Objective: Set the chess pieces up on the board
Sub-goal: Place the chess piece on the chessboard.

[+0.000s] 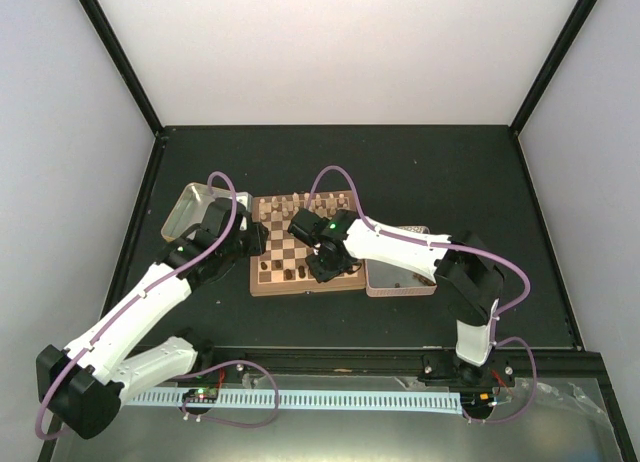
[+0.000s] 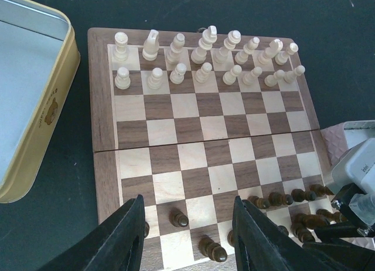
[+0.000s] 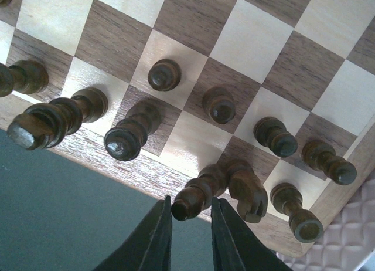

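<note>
- Wooden chessboard (image 2: 193,130) lies on the black table (image 1: 450,182), directly beneath both grippers. Its tan and brown squares are framed by a reddish-brown rim.
- Position of the left gripper (image 2: 187,205): it hovers over the near left part of the board.
- State of the left gripper: its two fingers are spread wide apart and hold nothing.
- Two dark pieces stand on the board in the gap between those fingers. They are clear of both.
- To the right of the left gripper, the dark chess pieces (image 2: 281,199) stand in a loose group on the nearest ranks.
- Well beyond the left fingertips, pale cream pieces (image 2: 205,45) fill the two farthest ranks.
- To the left of the left gripper, a gold tin (image 2: 50,107) lies just beside the board's left rim.
- Position of the right gripper (image 3: 190,203): it sits low over the near right part of the board, at the rim.
- State of the right gripper: its fingers are drawn close together and clamped on one dark chessman (image 3: 198,192). This piece stands on the nearest rank.
- Immediately right of the clamped piece stands a dark knight (image 3: 247,192). Whether the two touch cannot be told.
- Ahead of the right fingertips, two dark pawns stand on the next rank.
- To the left of the right gripper, taller dark pieces line the near rim.
- To the right of the right gripper, a pinkish tin (image 1: 388,282) lies against the board's right rim.
</note>
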